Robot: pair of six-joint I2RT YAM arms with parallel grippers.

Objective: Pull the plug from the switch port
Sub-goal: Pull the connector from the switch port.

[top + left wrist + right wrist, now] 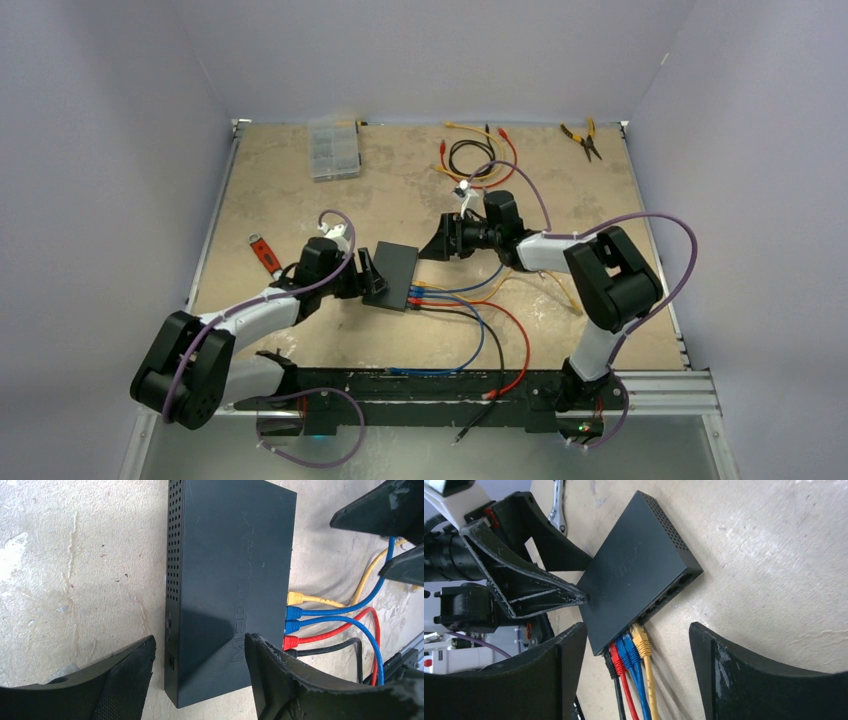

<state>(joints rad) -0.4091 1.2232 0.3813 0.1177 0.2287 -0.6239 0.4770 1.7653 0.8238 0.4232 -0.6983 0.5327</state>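
Observation:
The flat black switch [393,270] lies mid-table. Yellow [642,642], two blue [628,649], red [615,661] and black [609,668] plugs sit side by side in the ports along its edge. My left gripper [366,275] is open at the switch's end. In the left wrist view [200,655], one finger [125,680] stands off the side and the other [272,675] is over the switch's [230,570] top. My right gripper [441,246] hovers open above the plug row [636,630], holding nothing.
A clear compartment box [333,150] stands at the back left, a coil of spare cables [475,160] at the back middle, pliers [582,140] at the back right. A red-handled tool [263,252] lies left of the left arm. Cables trail to the front rail [640,385].

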